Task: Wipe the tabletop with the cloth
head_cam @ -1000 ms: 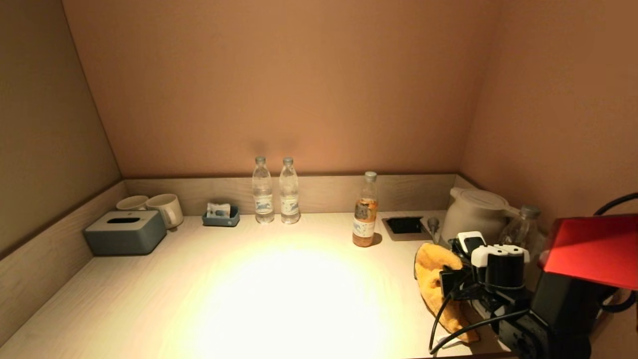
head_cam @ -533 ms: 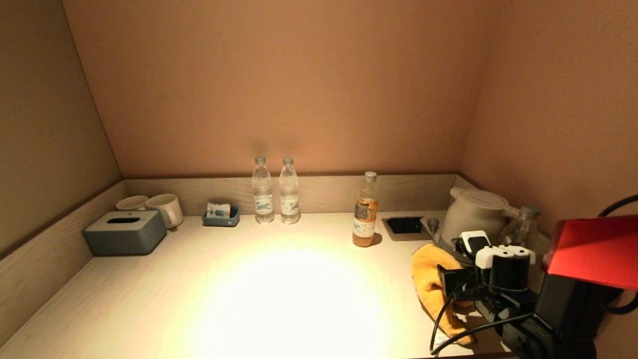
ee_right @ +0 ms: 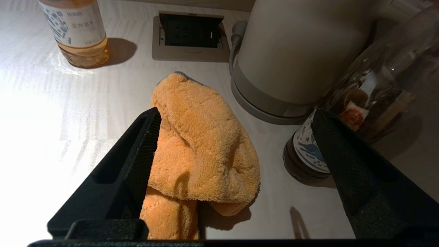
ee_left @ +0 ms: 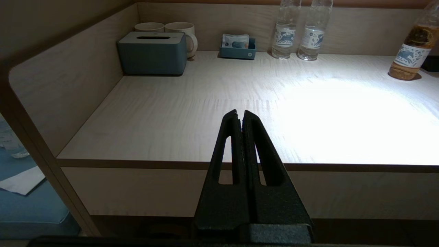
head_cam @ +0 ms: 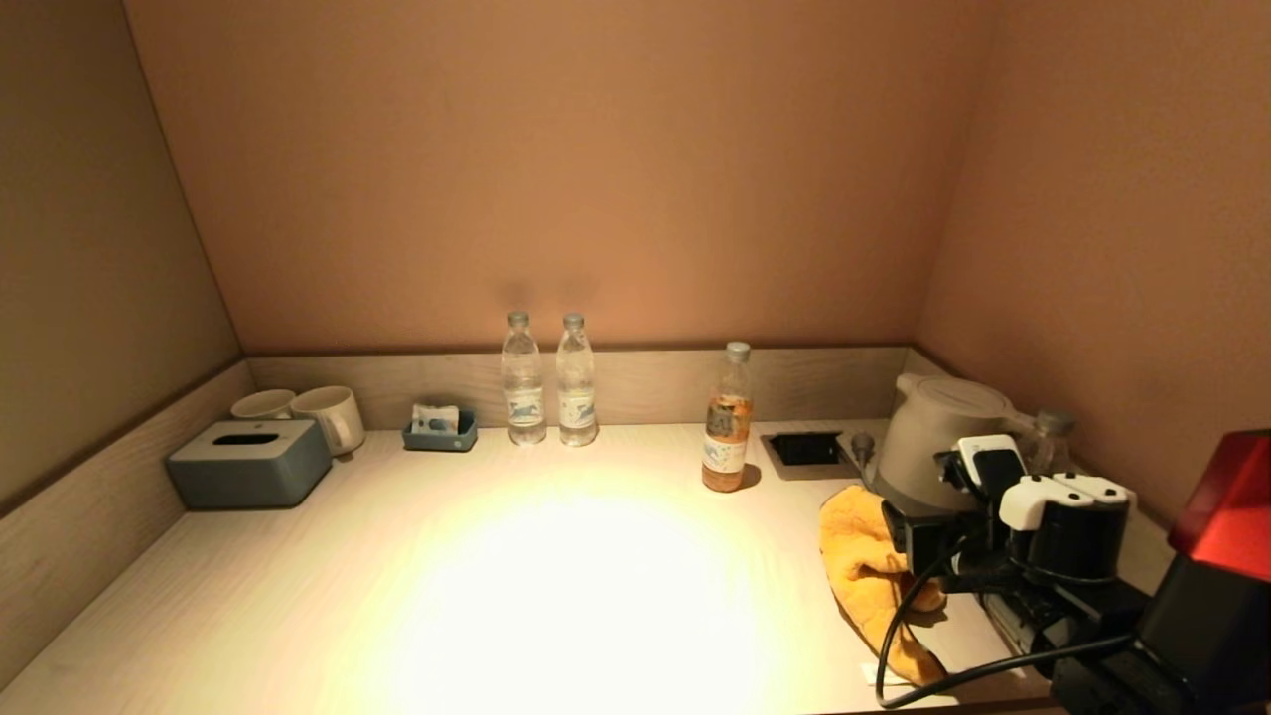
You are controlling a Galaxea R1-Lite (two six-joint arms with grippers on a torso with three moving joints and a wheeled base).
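Orange terry cloth (ee_right: pixel 199 151) crumpled on the tabletop (head_cam: pixel 556 596) at the right, beside the kettle (head_cam: pixel 928 437), long axis running near to far. Right pincer (ee_right: pixel 236 144) well above, spread wide, empty, both fingers clear of the cloth. Left pincer (ee_left: pixel 242 116) closed, empty, well apart.

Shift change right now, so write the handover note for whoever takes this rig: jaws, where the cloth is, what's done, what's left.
Right gripper: jaws wide open, hovering over the orange cloth, holding nothing.
Left gripper: jaws shut and empty, parked off the front edge of the tabletop.
The cloth lies crumpled on the right side of the tabletop, beside the white kettle and a dark bottle; the tea bottle stands farther back on the left.
Done: cloth held and let go.
Left: draw the right arm back, avoiding the bottles.
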